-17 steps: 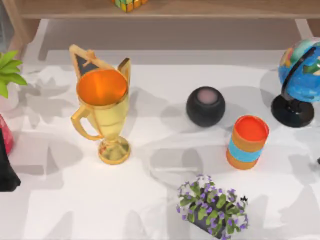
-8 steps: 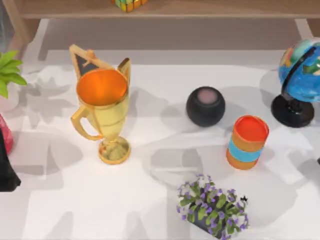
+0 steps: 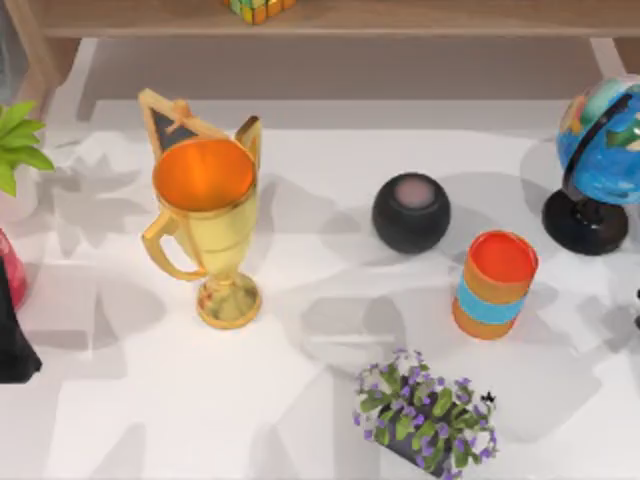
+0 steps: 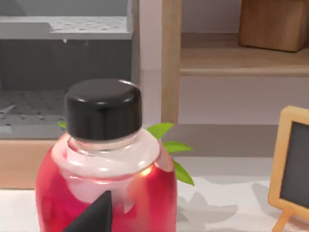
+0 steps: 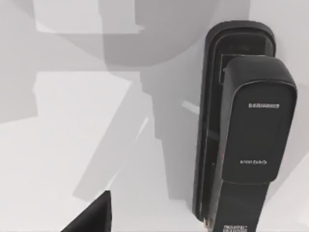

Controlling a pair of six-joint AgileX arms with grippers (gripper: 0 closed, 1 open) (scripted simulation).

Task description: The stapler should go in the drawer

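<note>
The black stapler [image 5: 241,125] lies flat on the white table, right under my right wrist camera. A dark tip of my right gripper [image 5: 91,215] shows beside it, apart from it. A dark sliver at the table's right edge [image 3: 637,320] in the top view may be the stapler or that arm. My left arm [image 3: 12,340] sits at the table's left edge. My left gripper [image 4: 91,217] is close to a red bottle with a black cap [image 4: 104,159]. Behind the bottle stands the grey drawer [image 4: 63,58].
A gold trophy [image 3: 205,230], a black round speaker [image 3: 411,211], an orange and blue cup [image 3: 495,285], a globe [image 3: 600,150] and a purple flower pot [image 3: 425,415] stand on the table. A green plant [image 3: 18,140], a small chalkboard [image 4: 294,169] and a wooden shelf [image 3: 330,20] are at the back.
The objects have not moved. Only the shadows on the table and the dark sliver at its right edge have shifted slightly.
</note>
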